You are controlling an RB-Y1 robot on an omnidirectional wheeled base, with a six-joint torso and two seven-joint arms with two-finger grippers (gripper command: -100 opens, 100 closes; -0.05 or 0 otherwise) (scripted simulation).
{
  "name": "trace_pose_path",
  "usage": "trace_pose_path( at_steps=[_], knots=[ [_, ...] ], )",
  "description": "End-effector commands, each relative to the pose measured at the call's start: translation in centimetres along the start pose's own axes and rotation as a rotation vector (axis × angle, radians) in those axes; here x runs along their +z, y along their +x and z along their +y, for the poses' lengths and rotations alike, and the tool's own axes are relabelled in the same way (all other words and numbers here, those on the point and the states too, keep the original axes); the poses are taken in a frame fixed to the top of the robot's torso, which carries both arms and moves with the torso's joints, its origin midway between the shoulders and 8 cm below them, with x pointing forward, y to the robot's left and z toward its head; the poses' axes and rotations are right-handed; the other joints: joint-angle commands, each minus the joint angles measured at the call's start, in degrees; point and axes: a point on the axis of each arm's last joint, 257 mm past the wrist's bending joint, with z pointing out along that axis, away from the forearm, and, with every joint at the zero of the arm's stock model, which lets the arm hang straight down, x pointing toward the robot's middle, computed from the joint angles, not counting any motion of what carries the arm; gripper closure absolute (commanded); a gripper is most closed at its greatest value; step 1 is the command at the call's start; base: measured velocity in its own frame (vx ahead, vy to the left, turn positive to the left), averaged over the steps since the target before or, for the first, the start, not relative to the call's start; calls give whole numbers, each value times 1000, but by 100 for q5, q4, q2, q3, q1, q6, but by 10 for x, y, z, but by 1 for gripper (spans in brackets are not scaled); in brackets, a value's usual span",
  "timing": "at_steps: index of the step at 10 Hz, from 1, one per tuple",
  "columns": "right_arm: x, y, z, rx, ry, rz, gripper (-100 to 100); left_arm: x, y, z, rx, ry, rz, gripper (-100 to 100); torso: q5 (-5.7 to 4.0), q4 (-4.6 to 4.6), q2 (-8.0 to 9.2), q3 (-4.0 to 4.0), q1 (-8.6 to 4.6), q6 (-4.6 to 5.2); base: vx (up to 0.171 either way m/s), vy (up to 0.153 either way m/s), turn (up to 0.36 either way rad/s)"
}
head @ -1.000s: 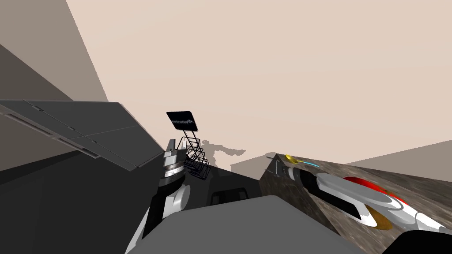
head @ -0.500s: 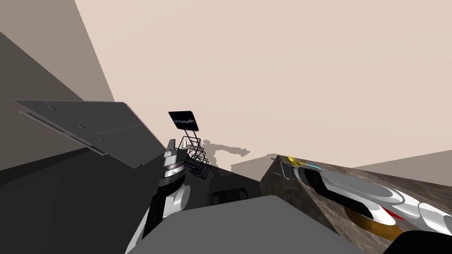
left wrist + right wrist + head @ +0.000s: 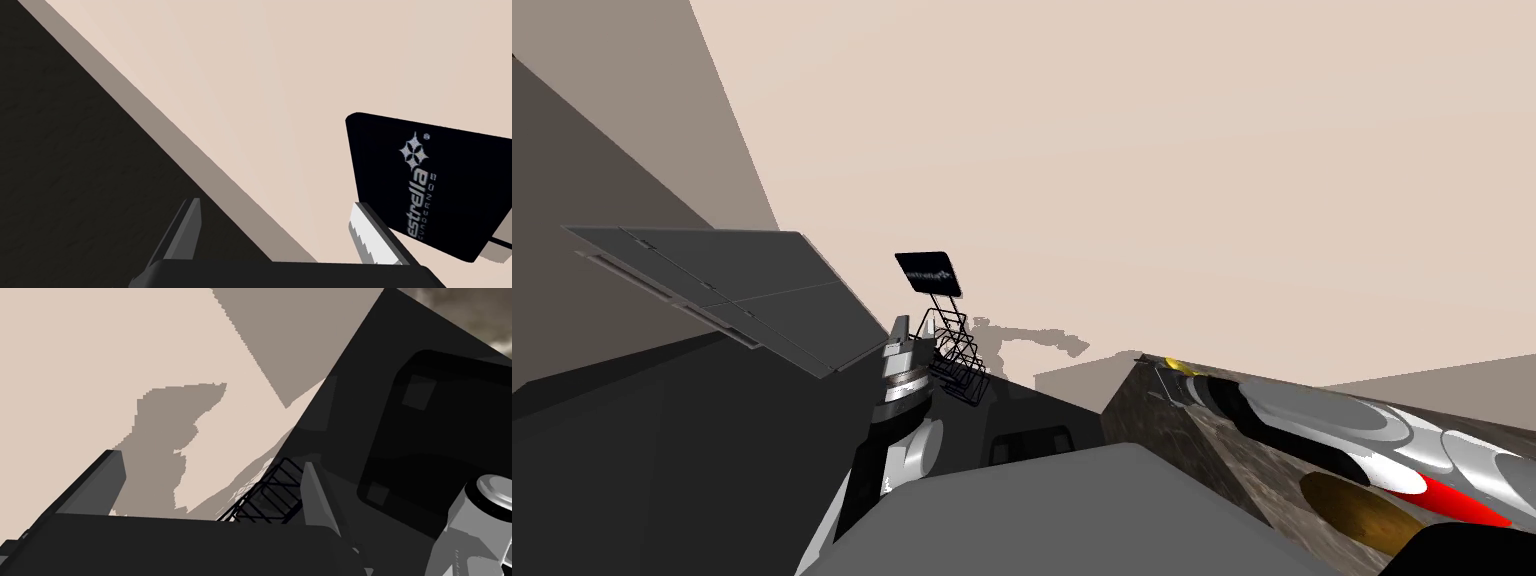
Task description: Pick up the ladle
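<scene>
The right arm (image 3: 1312,425) has swung toward the far edge of the brown marbled counter (image 3: 1182,455) since a second ago; its forearm now covers the ladle's cyan handle, which was in plain sight then; the yellow bowl of the ladle (image 3: 1173,365) peeks out at the counter's far corner, just beside the arm's tip, and sits where it was. The red thing (image 3: 1452,497) and the brown round plate (image 3: 1357,505) now show on the near side of the forearm; the head camera shifts a little too, so the dark cabinet panel (image 3: 732,275) slides right in frame. The right gripper (image 3: 210,462) is spread wide with nothing between its fingers; its camera looks past the counter edge toward the wire rack (image 3: 272,495). The left gripper (image 3: 275,202) is also spread and empty, parked by the rack's black sign (image 3: 430,185). Judgement: approach step, no grasp yet; the hand seems to be above or past the handle, so it likely needs to tip down before closing.
</scene>
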Motion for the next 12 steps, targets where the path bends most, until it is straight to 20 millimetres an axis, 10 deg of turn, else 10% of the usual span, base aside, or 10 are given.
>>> trace_pose_path(
  at_steps=[1,12],
  knots=[
    [-6,22,2,-96,-31,50,-100,0,0,0,0,0,0,0,0,0,0,0,0,0,7,-39,31],
    [-43,113,11,-496,-208,242,-100,0,0,0,0,0,0,0,-4,2,6,4,-12,1,4,-62,3]
  ],
)
